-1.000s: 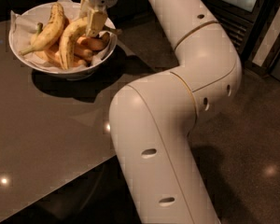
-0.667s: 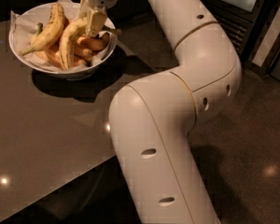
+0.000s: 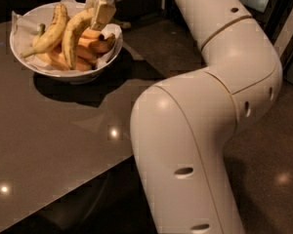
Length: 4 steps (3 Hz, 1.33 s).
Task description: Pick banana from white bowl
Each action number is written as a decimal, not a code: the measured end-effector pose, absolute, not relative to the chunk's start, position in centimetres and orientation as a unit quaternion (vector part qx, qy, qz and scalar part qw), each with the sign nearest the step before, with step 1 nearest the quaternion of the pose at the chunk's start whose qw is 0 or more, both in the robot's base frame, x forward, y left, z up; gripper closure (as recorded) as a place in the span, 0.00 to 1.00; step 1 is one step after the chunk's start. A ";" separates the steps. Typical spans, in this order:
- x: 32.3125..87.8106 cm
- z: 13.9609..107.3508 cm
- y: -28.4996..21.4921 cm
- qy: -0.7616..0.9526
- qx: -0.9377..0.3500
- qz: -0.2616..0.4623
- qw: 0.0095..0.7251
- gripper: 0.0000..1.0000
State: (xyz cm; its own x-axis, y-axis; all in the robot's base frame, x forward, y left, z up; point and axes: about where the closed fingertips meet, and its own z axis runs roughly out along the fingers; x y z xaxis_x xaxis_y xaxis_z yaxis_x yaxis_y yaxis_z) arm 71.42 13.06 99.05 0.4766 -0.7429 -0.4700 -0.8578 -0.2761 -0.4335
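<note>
The white bowl (image 3: 100, 66) stands at the back left of the dark table (image 3: 49, 150), lined with crinkled white paper. In it lies the large curved banana (image 3: 72, 37), its upper end raised toward the bowl's right side. My gripper (image 3: 101, 14) comes down from above onto that upper end and is shut on the banana. One finger (image 3: 103, 12) shows in front of the banana. A straighter, brown-flecked banana (image 3: 52, 29) lies to its left, and short orange-yellow bananas (image 3: 94, 45) lie underneath.
My arm's large white links (image 3: 200, 130) fill the right half of the view and hang over the table's right edge. The floor (image 3: 278, 169) lies to the right of the table.
My gripper has risen slightly, and the curved banana's upper end has come up with it. The bowl and the other bananas have stayed put.
</note>
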 end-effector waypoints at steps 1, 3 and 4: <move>70.2 99.6 11.5 0.520 -0.772 0.097 0.352 1.00; 69.6 97.3 11.8 0.526 -0.774 0.109 0.335 1.00; 67.8 98.3 11.0 0.532 -0.766 0.110 0.344 1.00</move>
